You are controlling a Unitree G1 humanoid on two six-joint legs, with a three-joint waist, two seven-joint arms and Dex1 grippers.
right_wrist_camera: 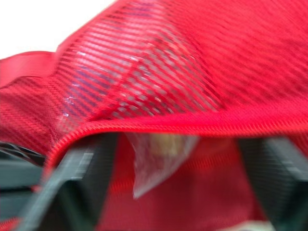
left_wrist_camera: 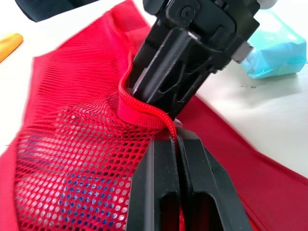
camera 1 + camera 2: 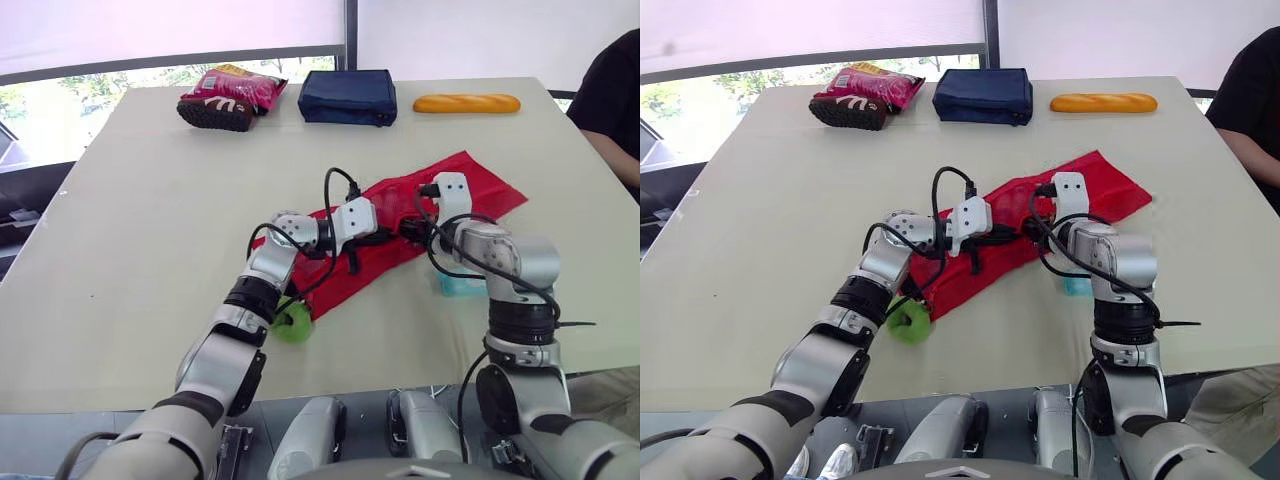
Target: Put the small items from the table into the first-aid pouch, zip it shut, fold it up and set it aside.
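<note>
The red mesh first-aid pouch point(image 3: 462, 182) lies spread out on the table's middle. My left gripper point(image 2: 174, 140) is shut on the pouch's red zipper edge point(image 2: 139, 111), lifting it slightly. My right gripper point(image 3: 409, 229) meets it from the other side, open, its fingers spread under the raised mesh flap point(image 1: 144, 82). A clear plastic packet point(image 1: 156, 161) hangs between them inside the opening. A teal packet point(image 3: 458, 286) lies on the table beside my right forearm. A green round item point(image 3: 293, 323) sits under my left forearm near the front edge.
At the far edge lie a pink snack bag point(image 3: 232, 92), a navy blue case point(image 3: 348, 97) and a bread roll point(image 3: 467, 103). A person in black point(image 3: 612, 95) sits at the right side of the table point(image 3: 140, 220).
</note>
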